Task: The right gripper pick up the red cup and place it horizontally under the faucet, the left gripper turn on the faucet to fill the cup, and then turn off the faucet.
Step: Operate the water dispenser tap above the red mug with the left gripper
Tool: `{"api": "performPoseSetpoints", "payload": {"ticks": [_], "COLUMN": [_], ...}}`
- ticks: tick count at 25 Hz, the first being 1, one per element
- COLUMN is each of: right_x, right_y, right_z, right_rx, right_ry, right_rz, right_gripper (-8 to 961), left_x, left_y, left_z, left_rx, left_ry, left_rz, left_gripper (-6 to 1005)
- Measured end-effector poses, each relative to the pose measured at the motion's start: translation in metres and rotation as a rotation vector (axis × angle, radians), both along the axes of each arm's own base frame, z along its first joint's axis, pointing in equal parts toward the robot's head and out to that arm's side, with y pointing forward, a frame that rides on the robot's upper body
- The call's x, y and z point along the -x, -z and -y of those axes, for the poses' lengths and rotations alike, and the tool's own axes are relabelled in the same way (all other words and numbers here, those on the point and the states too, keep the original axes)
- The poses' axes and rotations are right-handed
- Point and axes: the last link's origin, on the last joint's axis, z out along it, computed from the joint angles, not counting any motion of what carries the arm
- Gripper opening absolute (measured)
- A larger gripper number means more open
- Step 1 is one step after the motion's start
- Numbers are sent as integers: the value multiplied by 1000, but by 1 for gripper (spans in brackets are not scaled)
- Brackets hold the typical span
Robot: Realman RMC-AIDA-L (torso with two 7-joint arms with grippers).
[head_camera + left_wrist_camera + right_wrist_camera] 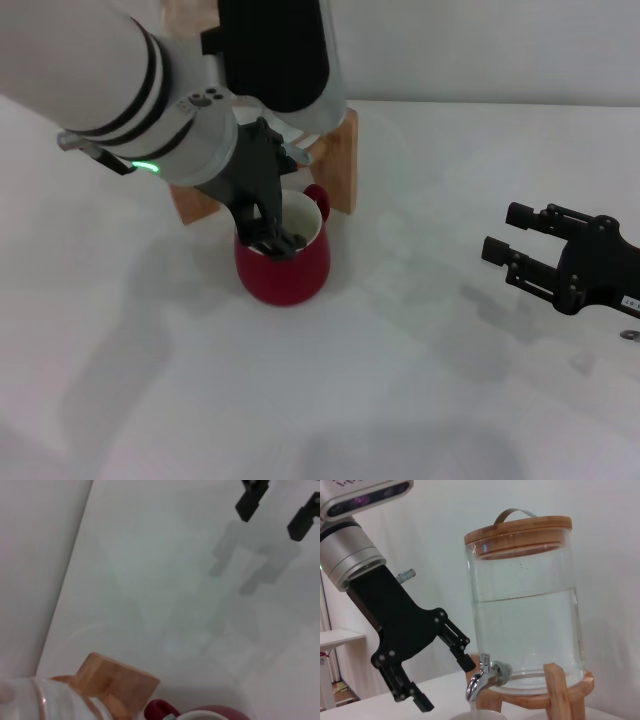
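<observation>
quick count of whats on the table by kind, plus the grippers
red cup: 1
clear water jar with bamboo lid: 1
wooden stand: 1
faucet: 1
grippers: 2, left gripper and right gripper
total: 6

Red cup point(283, 268) cream inside; chrome faucet point(482, 679); black left end effector point(444, 676).
</observation>
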Motion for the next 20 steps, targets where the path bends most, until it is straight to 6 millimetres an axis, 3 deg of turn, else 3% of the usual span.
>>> {"api": "performPoseSetpoints", "payload": {"ticks": [20], "right_x": [-1], "right_y": [0], "right_z": [1], "right_rx": [1], "right_ry": [1], "right_rz": [2], "right_gripper": [543], "left_x": [-6], "left_y": [6], "left_z": [-2], "left_rx": [8], "left_ry": [22], "left_rz": [-10], "left_gripper": [815]}}
